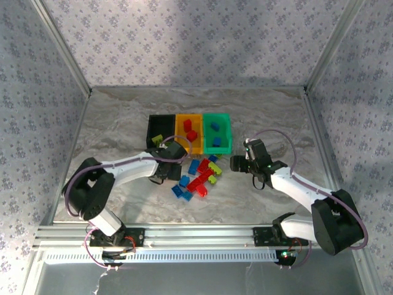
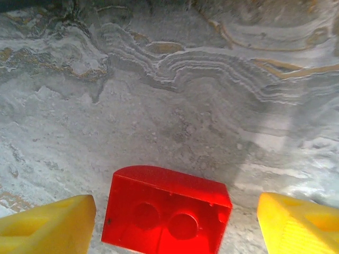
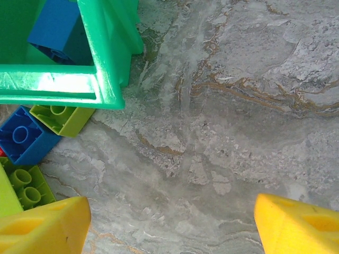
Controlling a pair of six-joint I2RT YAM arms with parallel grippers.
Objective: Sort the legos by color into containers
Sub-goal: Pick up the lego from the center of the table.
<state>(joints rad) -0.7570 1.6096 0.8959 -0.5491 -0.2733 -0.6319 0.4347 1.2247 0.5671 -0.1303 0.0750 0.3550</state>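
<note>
Three bins stand in a row: black (image 1: 158, 125), yellow-orange (image 1: 181, 136) and green (image 1: 225, 132). The black bin holds a lime brick (image 1: 158, 140), the orange one red bricks (image 1: 191, 135), the green one blue bricks (image 1: 215, 127). A loose pile of red, blue and lime legos (image 1: 198, 176) lies in front of them. My left gripper (image 2: 175, 207) is open just before the bins, with a red brick (image 2: 164, 209) between its fingers, hollow side facing the camera, gaps on both sides. My right gripper (image 3: 172, 211) is open over bare table right of the pile.
The green bin's corner (image 3: 106, 79), holding a blue brick (image 3: 55, 29), sits at the upper left of the right wrist view, with a blue brick (image 3: 24, 140) and lime bricks (image 3: 61, 117) below it. Patterned walls and metal rails (image 1: 184, 236) enclose the marble table (image 1: 270, 114).
</note>
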